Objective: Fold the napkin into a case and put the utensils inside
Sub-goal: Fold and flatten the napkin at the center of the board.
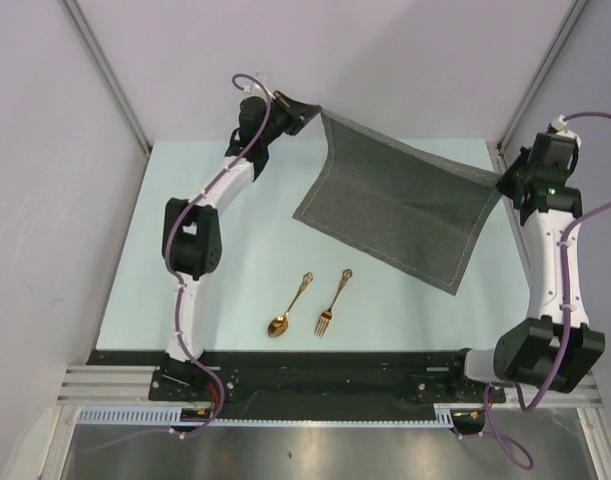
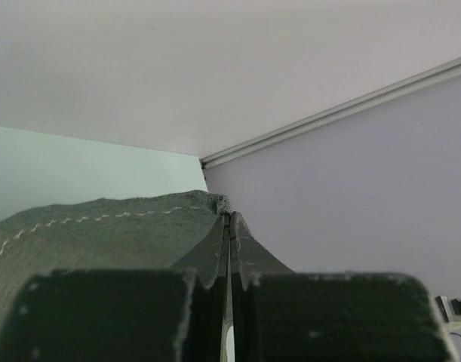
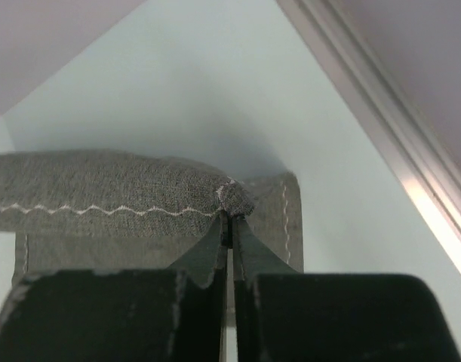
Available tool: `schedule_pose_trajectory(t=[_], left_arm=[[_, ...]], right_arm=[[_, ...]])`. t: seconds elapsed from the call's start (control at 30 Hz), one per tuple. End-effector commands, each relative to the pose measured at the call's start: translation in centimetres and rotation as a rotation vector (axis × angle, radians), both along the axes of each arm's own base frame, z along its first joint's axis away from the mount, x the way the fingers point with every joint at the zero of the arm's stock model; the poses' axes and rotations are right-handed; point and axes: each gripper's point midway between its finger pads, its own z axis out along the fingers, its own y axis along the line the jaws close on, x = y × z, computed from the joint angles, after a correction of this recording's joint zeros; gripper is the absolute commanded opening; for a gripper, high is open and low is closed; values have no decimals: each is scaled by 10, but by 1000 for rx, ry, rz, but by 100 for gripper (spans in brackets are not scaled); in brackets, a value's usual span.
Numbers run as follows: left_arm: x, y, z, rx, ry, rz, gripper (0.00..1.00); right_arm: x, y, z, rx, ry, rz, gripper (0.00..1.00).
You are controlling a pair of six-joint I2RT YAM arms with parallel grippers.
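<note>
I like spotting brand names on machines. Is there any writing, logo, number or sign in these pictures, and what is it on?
No text can be read in any view.
napkin: only a white zigzag stitch line, no label.
spoon and fork: ornate handles; any stamp is too small to tell.
left arm and right arm: no lettering shows, only a small green light on the right one.

Grey napkin (image 1: 400, 205) half-aloft; spoon (image 1: 288, 308), fork (image 1: 333, 300) flat
</note>
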Motion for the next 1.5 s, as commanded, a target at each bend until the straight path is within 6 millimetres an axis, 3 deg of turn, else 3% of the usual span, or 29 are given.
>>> schedule_pose_trajectory(t=[0.0, 0.03, 0.07, 0.1, 0.13, 0.23, 0.4, 0.57, 0.67, 0.8, 0.9, 0.97, 1.0, 1.07, 1.13, 1.17, 1.2, 1.23, 1.27, 1.3, 1.33, 1.4, 1.43, 1.47], left_arm=[[-22, 9, 15, 52, -19, -35, 0], [-26, 10, -1, 80, 32, -48, 0], [-32, 12, 1, 90, 39, -56, 0], [-38, 16, -19, 114, 82, -75, 0], [-44, 20, -27, 131, 111, -81, 0], [-58, 36, -52, 191, 167, -75, 0], [-78, 45, -90, 255, 265, -112, 0], [-99, 41, -123, 295, 322, -160, 0], [-101, 39, -125, 281, 320, -172, 0], [-80, 33, -88, 237, 204, -138, 0], [-63, 21, -62, 172, 118, -132, 0], [-50, 12, -26, 106, 14, -125, 0], [-43, 7, -29, 92, 2, -127, 0], [-33, -2, 3, 35, -108, -126, 0], [-20, -7, -1, -9, -129, -105, 0], [-19, -11, 19, -69, -192, -111, 0], [-8, -14, 2, -86, -174, -101, 0], [-4, -15, 3, -107, -182, -98, 0], [-4, -16, 21, -154, -239, -100, 0], [1, -15, 17, -167, -240, -90, 0], [8, -13, 9, -182, -237, -60, 0], [12, -13, 14, -209, -268, -45, 0], [18, -16, 0, -210, -251, -37, 0], [18, -20, 9, -229, -270, -46, 0]], right_arm=[[-31, 21, -21, 77, 39, 43, 0], [-42, 24, -39, 96, 91, 42, 0], [-48, 25, -48, 108, 121, 38, 0], [-53, 27, -55, 119, 143, 34, 0], [-63, 35, -69, 156, 178, 52, 0], [-76, 47, -85, 227, 208, 57, 0], [-98, 67, -125, 352, 306, 57, 0], [-121, 51, -163, 374, 423, -63, 0], [-120, 47, -176, 413, 435, -71, 0], [-93, 32, -159, 404, 356, -78, 0], [-60, 16, -124, 377, 217, -88, 0], [-41, 8, -99, 364, 127, -93, 0], [-29, 1, -84, 347, 62, -90, 0], [-13, -8, -68, 322, -12, -93, 0], [2, -23, -52, 279, -97, -113, 0], [10, -27, -50, 270, -115, -109, 0], [22, -31, -37, 248, -183, -87, 0], [28, -34, -33, 236, -207, -81, 0], [36, -34, -35, 235, -222, -55, 0], [46, -37, -26, 216, -275, -37, 0], [53, -37, -24, 213, -296, -12, 0], [69, -39, -26, 208, -319, 24, 0], [72, -38, -31, 218, -311, 37, 0], [81, -35, -24, 210, -350, 82, 0]])
